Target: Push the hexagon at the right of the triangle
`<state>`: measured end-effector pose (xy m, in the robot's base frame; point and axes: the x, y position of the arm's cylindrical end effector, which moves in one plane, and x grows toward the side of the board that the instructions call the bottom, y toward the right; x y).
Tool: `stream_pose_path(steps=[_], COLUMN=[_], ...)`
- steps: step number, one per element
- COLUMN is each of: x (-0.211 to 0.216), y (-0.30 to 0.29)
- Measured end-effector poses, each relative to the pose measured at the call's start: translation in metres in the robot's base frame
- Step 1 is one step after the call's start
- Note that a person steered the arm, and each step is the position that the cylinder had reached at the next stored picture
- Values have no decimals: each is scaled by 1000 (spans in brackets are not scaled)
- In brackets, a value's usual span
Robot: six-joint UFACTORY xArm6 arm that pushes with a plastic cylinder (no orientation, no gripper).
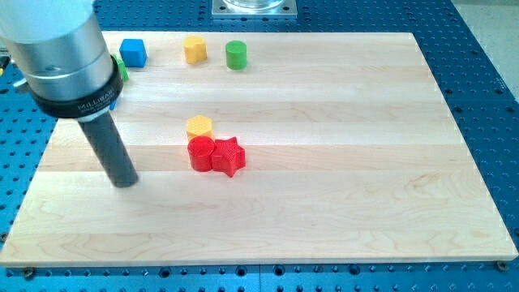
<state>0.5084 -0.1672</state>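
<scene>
A yellow hexagon (199,126) sits left of the board's middle. A red rounded block (201,153) touches its lower edge, and a red star (229,156) touches that block's right side. My tip (126,183) rests on the board, apart from the blocks, to the left of and a little below the red pair. The blue triangle near the top left is hidden behind my arm's grey body.
Along the view's top edge of the wooden board (340,162) stand a blue cube (133,52), a yellow block (195,49) and a green cylinder (236,54). A sliver of a green block (123,71) shows beside my arm.
</scene>
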Motion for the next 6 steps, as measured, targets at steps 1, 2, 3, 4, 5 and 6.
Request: stream_pose_path(steps=[1, 2, 3, 4, 5, 6], x=[-36, -72, -81, -118, -125, -82], y=[70, 101, 129, 138, 70, 81])
